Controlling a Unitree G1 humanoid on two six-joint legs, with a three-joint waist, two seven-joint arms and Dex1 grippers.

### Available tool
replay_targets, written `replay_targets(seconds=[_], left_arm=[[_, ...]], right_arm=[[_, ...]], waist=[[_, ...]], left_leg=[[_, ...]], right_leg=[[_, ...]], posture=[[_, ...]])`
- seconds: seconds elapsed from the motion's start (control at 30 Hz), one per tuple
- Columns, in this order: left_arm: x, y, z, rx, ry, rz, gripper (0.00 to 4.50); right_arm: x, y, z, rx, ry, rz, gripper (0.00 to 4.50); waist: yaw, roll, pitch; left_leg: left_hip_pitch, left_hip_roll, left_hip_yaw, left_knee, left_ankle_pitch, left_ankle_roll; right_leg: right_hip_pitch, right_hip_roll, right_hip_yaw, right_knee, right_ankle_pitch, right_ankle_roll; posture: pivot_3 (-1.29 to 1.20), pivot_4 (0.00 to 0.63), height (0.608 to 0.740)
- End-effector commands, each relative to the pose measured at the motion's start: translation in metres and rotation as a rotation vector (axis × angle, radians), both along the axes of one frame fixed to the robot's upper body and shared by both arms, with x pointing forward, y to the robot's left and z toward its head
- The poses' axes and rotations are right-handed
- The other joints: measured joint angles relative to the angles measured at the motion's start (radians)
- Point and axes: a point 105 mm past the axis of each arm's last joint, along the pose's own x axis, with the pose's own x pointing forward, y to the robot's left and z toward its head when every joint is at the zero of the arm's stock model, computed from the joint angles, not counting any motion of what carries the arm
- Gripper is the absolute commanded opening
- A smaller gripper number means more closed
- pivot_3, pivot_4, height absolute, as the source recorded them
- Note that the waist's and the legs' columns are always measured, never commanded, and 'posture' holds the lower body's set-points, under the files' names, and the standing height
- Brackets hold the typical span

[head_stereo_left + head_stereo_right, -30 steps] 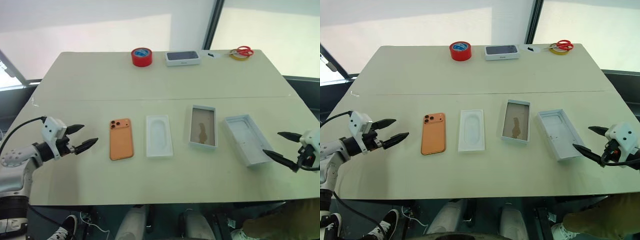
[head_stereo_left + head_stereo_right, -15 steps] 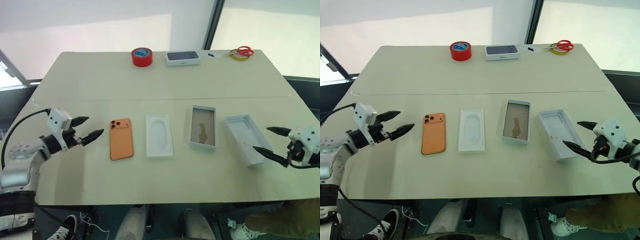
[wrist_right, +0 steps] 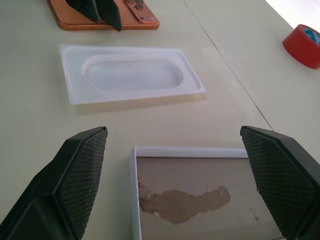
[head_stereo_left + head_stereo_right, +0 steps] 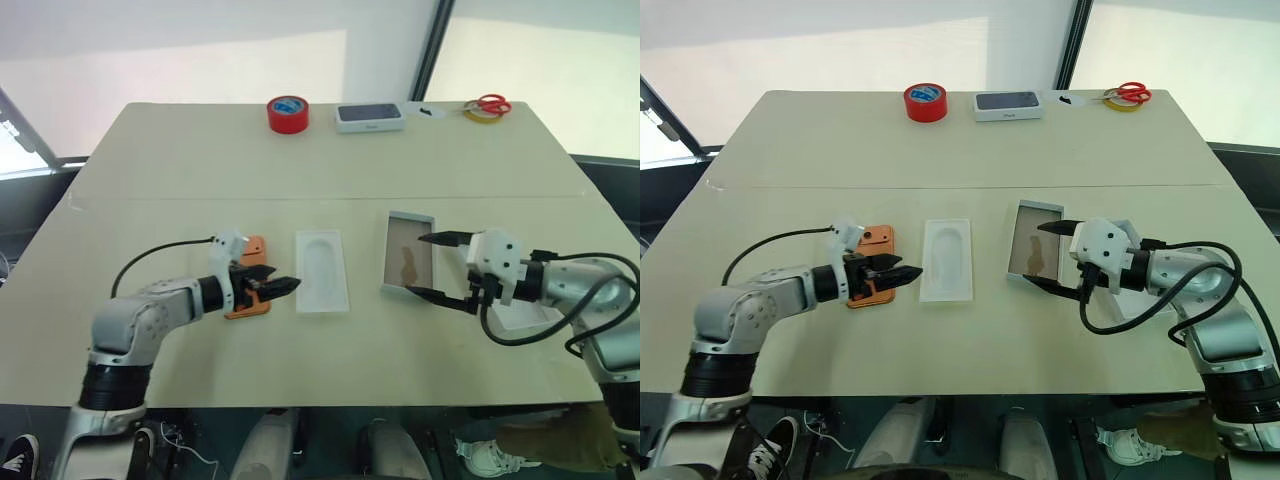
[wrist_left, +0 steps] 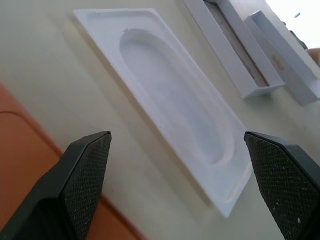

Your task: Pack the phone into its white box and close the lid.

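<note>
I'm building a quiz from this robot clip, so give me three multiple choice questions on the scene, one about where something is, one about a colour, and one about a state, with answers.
1. What lies between the phone and the white box?
A. a red tape roll
B. a white moulded insert
C. scissors

2. What colour is the inner floor of the white box?
A. tan-brown
B. blue
C. black

3. How does the right tool stand?
A. shut on the phone
B. shut on the lid
C. open, holding nothing

Answers:
1. B, the white moulded insert with its oval recess sits in the row between them.
2. A, the right wrist view shows a tan-brown floor inside white walls.
3. C, its two black fingers stand wide apart over the box's near end.
</note>
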Motion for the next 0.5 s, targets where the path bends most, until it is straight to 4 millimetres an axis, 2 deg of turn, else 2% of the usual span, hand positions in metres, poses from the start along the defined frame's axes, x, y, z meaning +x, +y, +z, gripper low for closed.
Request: replay_targets(seconds=[0.03,0.3,0.5], left_arm=[[0.009,-0.001,0.002,-0.043,0.031,0.05,4.47],[0.015,-0.027,-0.001,-0.155,0.184,0.035,4.47],[0.018,-0.034,-0.002,-0.146,0.226,0.028,4.47]], right_arm=[[-0.002,0.003,0.007,-0.008,-0.038,0.011,4.45],[0.0,0.004,0.007,-0.003,-0.047,0.004,4.45],[0.001,0.003,0.009,-0.004,-0.055,-0.008,4.45]], waist=[[-0.001,0.0,0.0],[0.001,0.0,0.0],[0.002,0.0,0.0]], left_leg=[[0.0,0.0,0.0,0.0,0.0,0.0],[0.0,0.0,0.0,0.002,-0.001,-0.001],[0.0,0.0,0.0,0.003,-0.001,-0.002]], right_leg=[[0.0,0.0,0.0,0.0,0.0,0.0],[0.001,0.0,-0.001,0.0,0.0,0.0],[0.002,0.0,-0.001,0.0,0.0,0.0]], posture=[[0.0,0.15,0.738],[0.0,0.15,0.738],[0.0,0.15,0.738]])
